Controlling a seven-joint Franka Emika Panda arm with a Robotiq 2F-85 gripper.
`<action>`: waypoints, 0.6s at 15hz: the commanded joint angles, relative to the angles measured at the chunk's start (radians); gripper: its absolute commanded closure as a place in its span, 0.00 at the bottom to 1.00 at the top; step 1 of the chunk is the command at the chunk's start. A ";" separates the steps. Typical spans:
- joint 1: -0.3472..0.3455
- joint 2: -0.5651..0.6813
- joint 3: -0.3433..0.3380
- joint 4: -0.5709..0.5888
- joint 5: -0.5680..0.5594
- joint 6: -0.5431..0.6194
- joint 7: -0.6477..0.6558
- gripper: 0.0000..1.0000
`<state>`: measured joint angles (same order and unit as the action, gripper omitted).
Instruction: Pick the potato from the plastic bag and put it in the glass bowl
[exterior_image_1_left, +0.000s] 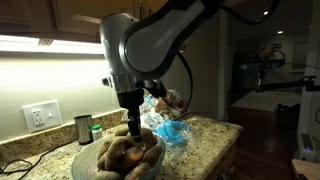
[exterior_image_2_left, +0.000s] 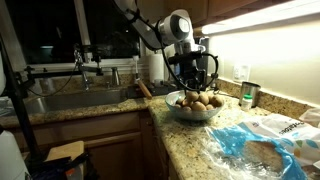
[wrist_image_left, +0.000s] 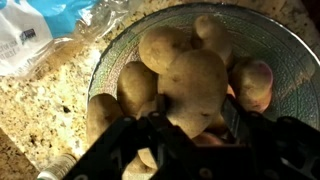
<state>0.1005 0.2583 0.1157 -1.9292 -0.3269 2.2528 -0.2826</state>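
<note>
Gripper (wrist_image_left: 195, 128) | jaws pinch big potato (wrist_image_left: 195, 85) | potato hangs just above bowl (wrist_image_left: 113, 52) middle, over the pile (wrist_image_left: 135, 85) | bag (wrist_image_left: 45, 25) just beside bowl | next, likely: let go straight down

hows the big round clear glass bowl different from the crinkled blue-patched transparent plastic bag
The glass bowl is rigid, round and heaped with potatoes; the plastic bag is crinkled and shapeless. The bowl is colourless; the bag has blue patches. Both are see-through, on the granite counter.
</note>
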 joint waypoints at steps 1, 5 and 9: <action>-0.015 0.007 -0.012 0.012 0.022 -0.023 -0.047 0.67; -0.030 0.029 -0.013 0.030 0.060 -0.027 -0.080 0.67; -0.034 0.047 -0.011 0.050 0.090 -0.033 -0.105 0.67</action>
<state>0.0792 0.2815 0.1066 -1.9110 -0.2640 2.2519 -0.3448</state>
